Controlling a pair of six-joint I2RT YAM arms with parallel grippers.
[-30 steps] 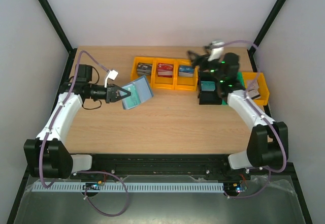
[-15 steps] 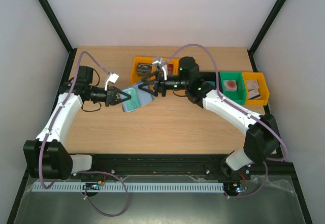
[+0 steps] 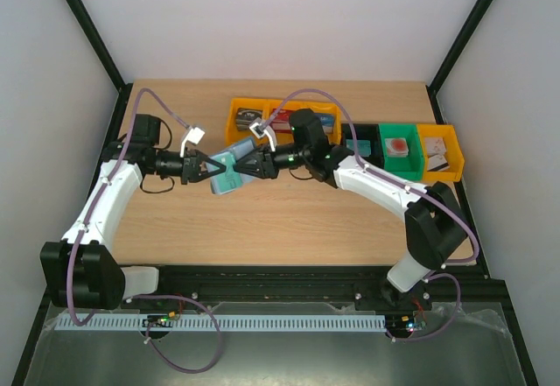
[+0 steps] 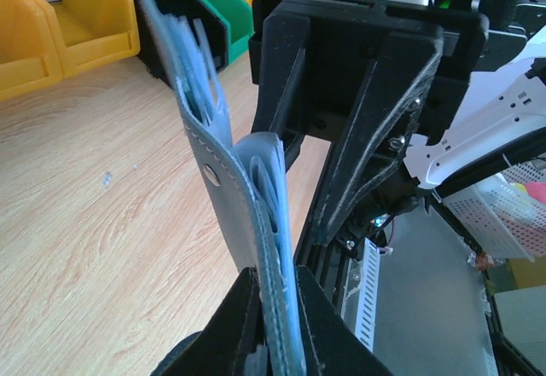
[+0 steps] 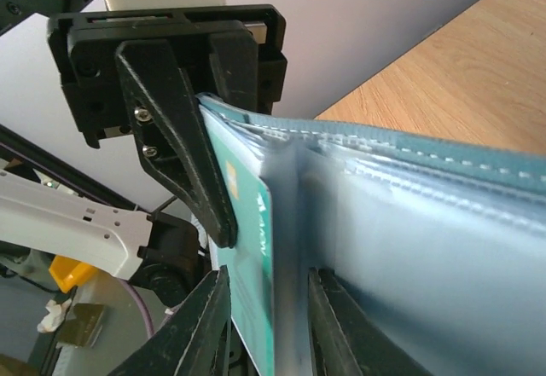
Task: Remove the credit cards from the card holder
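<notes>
Swinging across from the bins (image 3: 442, 169), the right pincer (image 3: 251, 162) now straddles a teal credit card (image 5: 252, 248) inside the card holder (image 3: 229, 174), which the left pincer (image 3: 215, 169) clamps aloft. Whether the right has bitten, I cannot tell. Stiff, thin, slick: pinch its exposed edge, pull straight back. Open tabletop (image 3: 289, 220) lies beneath both.

Card holder (image 3: 234, 165): pale blue, stitched edge, clear inner sleeves. Spread open, tilted, raised off the table (image 3: 289, 220), left of centre. One teal credit card (image 5: 249, 257) with white lettering seated in a sleeve beside the spine. Further cards cannot be made out.
</notes>
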